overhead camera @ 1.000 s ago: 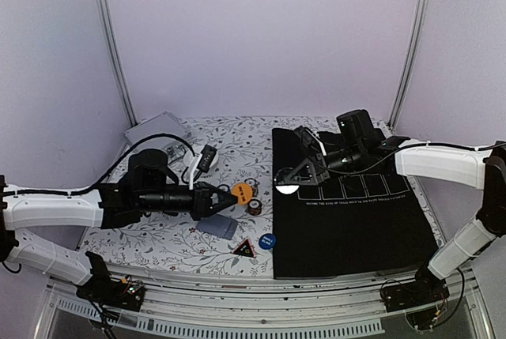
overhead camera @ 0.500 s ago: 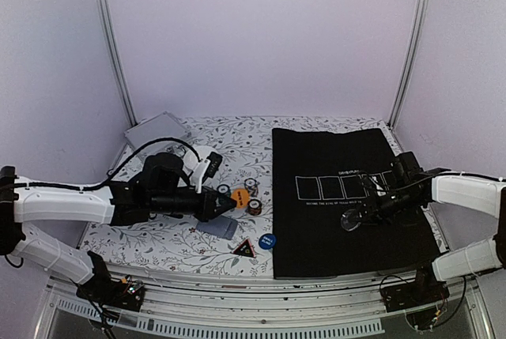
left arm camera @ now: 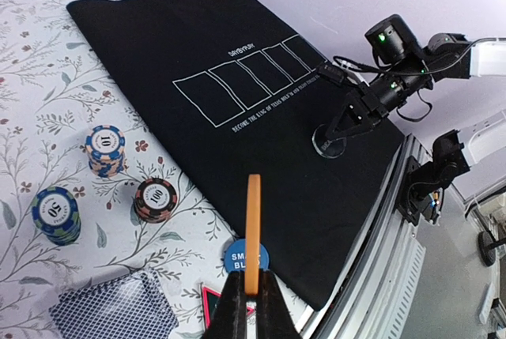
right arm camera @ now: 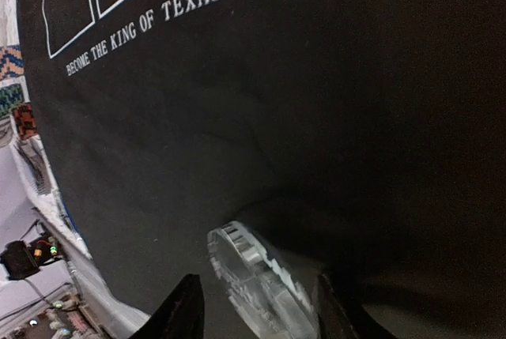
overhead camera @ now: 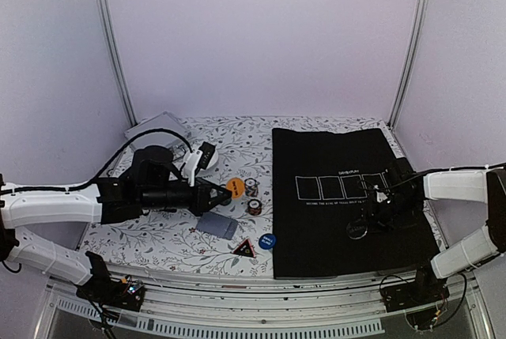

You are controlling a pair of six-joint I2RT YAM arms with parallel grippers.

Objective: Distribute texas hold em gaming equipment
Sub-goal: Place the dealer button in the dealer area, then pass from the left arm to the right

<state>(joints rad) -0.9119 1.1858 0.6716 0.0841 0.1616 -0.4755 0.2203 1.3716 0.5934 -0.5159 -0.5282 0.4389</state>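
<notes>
The task looks only begun. One piece is on the black mat (overhead camera: pixel 348 256), which covers the right part of the table: a pale disc (right arm camera: pixel 253 272) with a ribbed rim stands tilted there, below the printed row of boxes and toward the right edge of the mat. The right gripper (right arm camera: pixel 257 290) is low over it with its fingers apart, one on each side. A gap shows between the disc and at least one finger, so I judge the disc released and not grasped.

The left gripper (left arm camera: pixel 251 288) is clenched on an orange disc (left arm camera: pixel 253 228), held on its edge above the flowered cloth (left arm camera: pixel 47 118) near the middle of the table. This piece is not yet placed.

The rest waits on the cloth, on the left side of the mat:
- Three short stacks of poker chips (left arm camera: pixel 105 149) stand near each other.
- The blue button (left arm camera: pixel 246 258) lies just beside the left edge of the mat, toward the near edge of the table.
- The playing cards (left arm camera: pixel 118 311) lie face down in one pile to the left of the button.

The printed boxes hold no cards, so most of the distributing remains.
</notes>
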